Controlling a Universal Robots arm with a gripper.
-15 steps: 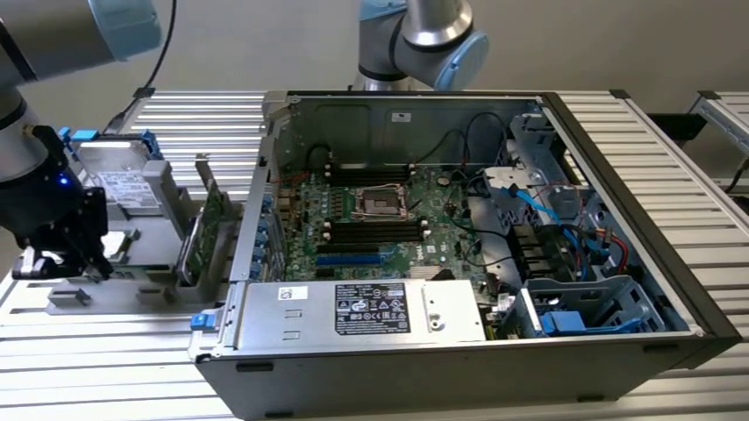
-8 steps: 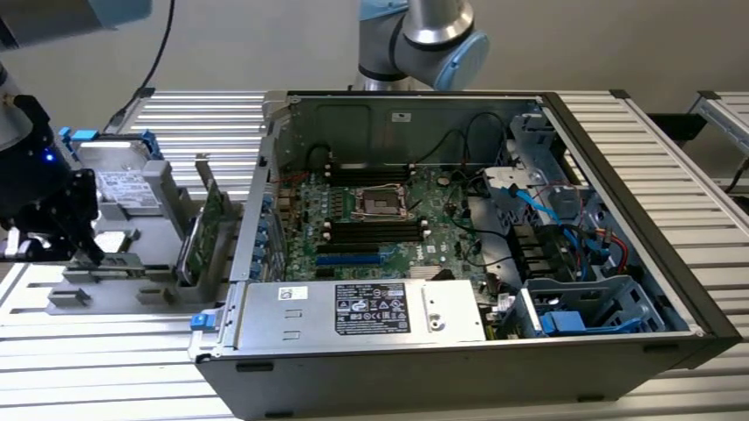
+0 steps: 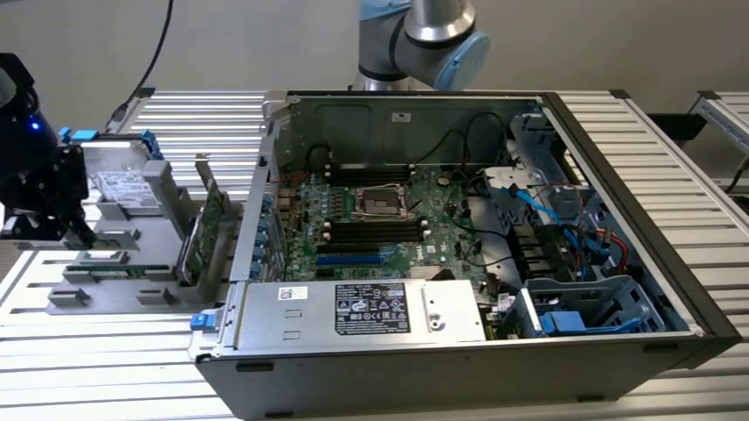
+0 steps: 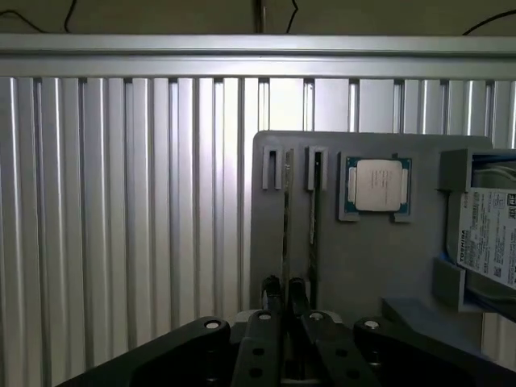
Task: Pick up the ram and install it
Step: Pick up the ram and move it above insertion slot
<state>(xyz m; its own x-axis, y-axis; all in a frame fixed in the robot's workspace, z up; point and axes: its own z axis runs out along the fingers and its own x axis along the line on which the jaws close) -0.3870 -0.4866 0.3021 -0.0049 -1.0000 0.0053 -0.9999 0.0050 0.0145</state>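
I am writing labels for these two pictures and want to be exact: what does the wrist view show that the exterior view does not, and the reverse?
The wrist view adds the square processor chip in its pocket and the ram, seen edge-on, with the pincer shut on it. The exterior view adds the open computer case, its motherboard and the arm. Both share the gray tray and the hard drive.

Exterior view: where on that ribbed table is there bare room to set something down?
Bare ribbed table lies on the camera's side of the grey parts holder, beside the computer case, and along the case's flank at the exterior view's right. Crowded: the holder and the case's inside.
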